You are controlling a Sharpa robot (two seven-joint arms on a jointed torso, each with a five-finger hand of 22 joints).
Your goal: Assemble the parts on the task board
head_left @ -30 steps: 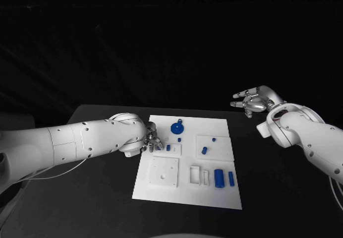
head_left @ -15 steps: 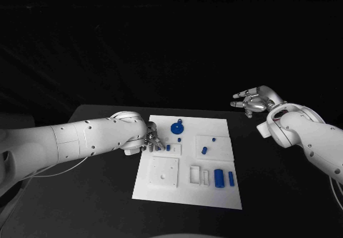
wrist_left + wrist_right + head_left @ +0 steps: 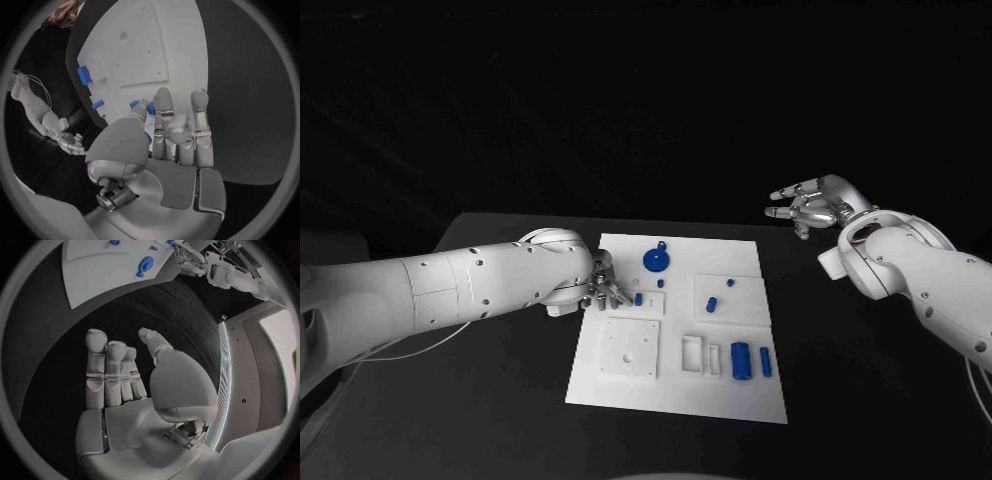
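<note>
1. The left robot hand was at the left edge of the task board, fingers drawn together around a small blue part; the left wrist view showed that piece at the fingertips, though whether it was truly pinched could not be told.
2. The right robot hand hung above the table beyond the board's far right corner, fingers spread and holding nothing.
3. Just beside the left hand, a short blue peg stood in a small raised block.
4. A round blue disc lay near the board's far edge.
5. Two small blue pieces sat on the raised square at the right.
6. Two blue cylinders lay side by side near the board's near right corner, next to white slotted holders.
</note>
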